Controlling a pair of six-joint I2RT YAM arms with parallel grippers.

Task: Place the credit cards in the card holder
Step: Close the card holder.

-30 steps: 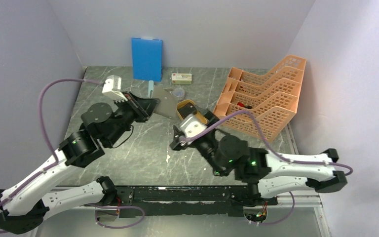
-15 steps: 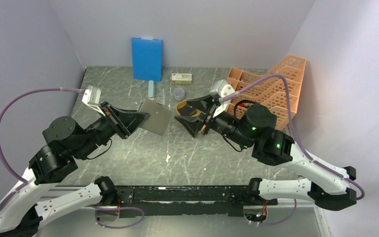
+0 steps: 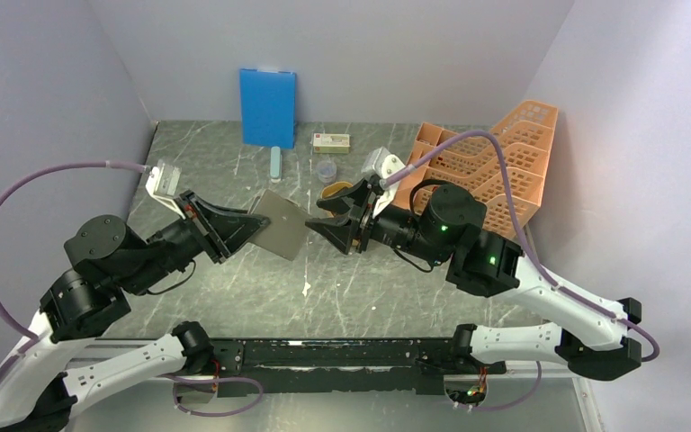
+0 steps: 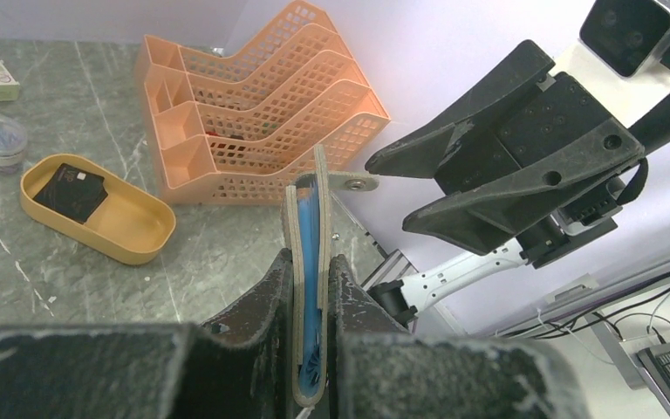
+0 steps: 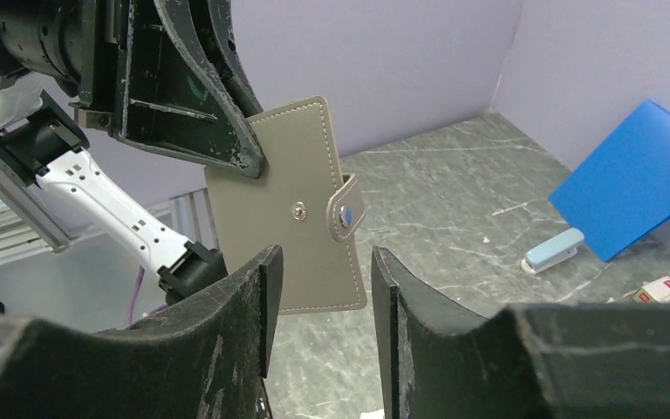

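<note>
Two robot arms face each other above a dark marbled surface (image 3: 261,288). Several things could go wrong from here. The left hand (image 3: 243,227) pinches only one edge of the card holder (image 3: 281,225), so a tug from the other side could twist the wallet or pull it out of that grip. The right hand (image 3: 317,216) is aimed at the unfastened snap tab (image 5: 346,211). It could miss that small strap, or close on the whole folded wallet and keep it shut. The credit cards (image 4: 70,192) lie well apart to the right in the orange oval tray (image 4: 131,225), and they probably cannot go in until the holder is spread open. The left hand is clenched almost fully closed on the holder's near edge. It holds the holder folded in the air, clear of the surface, with blue lining showing inside the fold. The right hand's fingers are partly parted with nothing gripped between them. Its tips sit just beside the holder's free edge and tab, and it is not possible to tell whether they touch. One dark card shows in the tray, and any cards beneath it are hidden.
</note>
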